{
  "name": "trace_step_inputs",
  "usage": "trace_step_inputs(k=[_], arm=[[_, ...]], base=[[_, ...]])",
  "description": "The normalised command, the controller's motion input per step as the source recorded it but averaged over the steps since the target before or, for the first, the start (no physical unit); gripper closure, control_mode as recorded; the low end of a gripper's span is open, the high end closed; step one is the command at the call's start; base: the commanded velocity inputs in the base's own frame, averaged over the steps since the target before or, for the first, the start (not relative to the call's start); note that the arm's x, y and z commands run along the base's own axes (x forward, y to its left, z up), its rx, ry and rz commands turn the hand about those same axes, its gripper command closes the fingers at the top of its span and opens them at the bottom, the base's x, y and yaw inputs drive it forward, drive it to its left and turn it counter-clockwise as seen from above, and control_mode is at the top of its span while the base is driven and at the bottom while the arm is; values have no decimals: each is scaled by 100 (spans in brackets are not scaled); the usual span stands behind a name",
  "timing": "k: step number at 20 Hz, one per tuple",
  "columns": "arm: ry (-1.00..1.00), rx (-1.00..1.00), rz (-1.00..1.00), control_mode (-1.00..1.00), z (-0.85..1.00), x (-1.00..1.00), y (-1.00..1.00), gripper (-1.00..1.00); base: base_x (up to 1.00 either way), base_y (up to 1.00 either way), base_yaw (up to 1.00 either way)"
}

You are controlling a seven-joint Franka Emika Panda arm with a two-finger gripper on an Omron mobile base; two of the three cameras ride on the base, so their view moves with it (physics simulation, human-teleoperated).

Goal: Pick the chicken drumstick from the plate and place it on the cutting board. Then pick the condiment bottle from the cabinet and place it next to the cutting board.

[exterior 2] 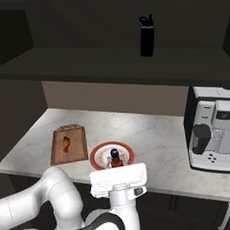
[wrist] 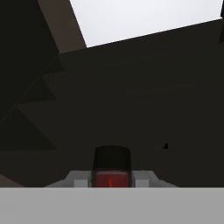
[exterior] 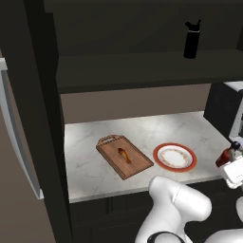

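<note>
My gripper (exterior 2: 116,164) is shut on the red condiment bottle (exterior 2: 116,159), which it holds tilted above the counter's front edge, away from the cabinet shelf (exterior: 142,66). In the left base view the bottle (exterior: 224,156) hangs to the right of the plate (exterior: 157,157). The hand view shows its dark cap and red body (wrist: 112,178) between the fingers (wrist: 142,179). The chicken drumstick (exterior: 123,154) lies on the wooden cutting board (exterior: 135,163), left of the red-rimmed plate (exterior 2: 95,158), which holds nothing.
A tall black bottle (exterior: 191,40) stands on the cabinet shelf. A black-and-white coffee machine (exterior 2: 211,132) stands on the right end of the marble counter (exterior: 95,142). A dark cabinet wall (exterior: 42,118) bounds the counter on the left.
</note>
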Motion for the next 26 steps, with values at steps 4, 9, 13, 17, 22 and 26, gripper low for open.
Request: trace_step_inputs(k=[4,9,13,17,22,26], arm=[[0,0,-2,-100,-22,4,-7,100],[0,0,-2,-100,-23,2,-9,100],[0,0,-3,-100,-21,4,-8,100],[0,0,-4,-100,-21,6,-7,100],[0,0,-4,-100,-19,6,-7,100],[0,0,-3,-100,-16,7,-5,100]], base=[[0,0,0],[0,0,0],[0,0,0],[0,0,0],[0,0,0],[0,0,0]])
